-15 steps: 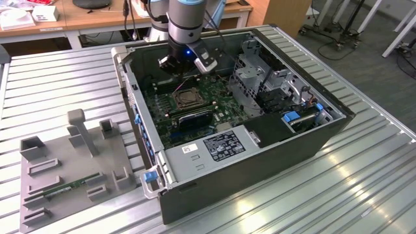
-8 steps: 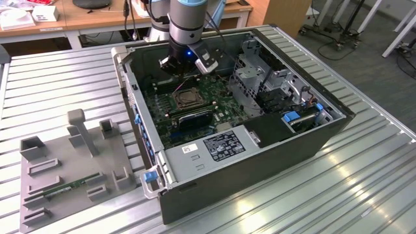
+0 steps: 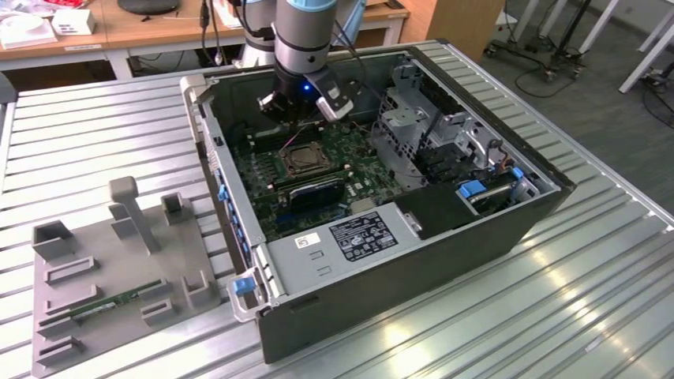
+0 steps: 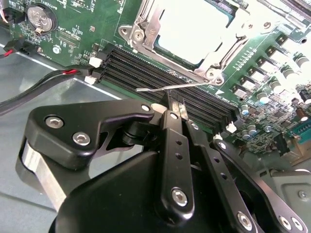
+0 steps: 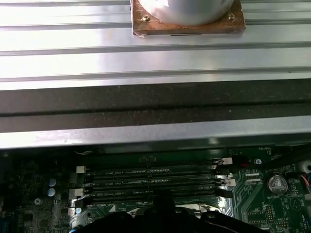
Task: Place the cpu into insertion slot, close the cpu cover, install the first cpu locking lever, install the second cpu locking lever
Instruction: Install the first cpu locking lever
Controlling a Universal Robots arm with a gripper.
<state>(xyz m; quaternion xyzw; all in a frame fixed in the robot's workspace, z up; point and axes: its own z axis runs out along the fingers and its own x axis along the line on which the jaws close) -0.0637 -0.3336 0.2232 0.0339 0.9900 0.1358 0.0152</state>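
Observation:
Inside the open computer case, the insertion slot sits on the green board. The cpu lies in it, its bright top showing through the cut-out of the cpu cover, which lies flat over it. A thin silvery locking lever slants out from the socket's corner over the memory slots. My gripper is shut, its black fingertips pressed together right at this lever's wire; whether they pinch it I cannot tell. In the exterior view the gripper hangs just behind the socket.
Black memory slots run beside the socket and also appear in the first wrist view. A coin battery and red-black cables lie nearby. A drive cage and power supply crowd the case. A grey fixture stands outside it.

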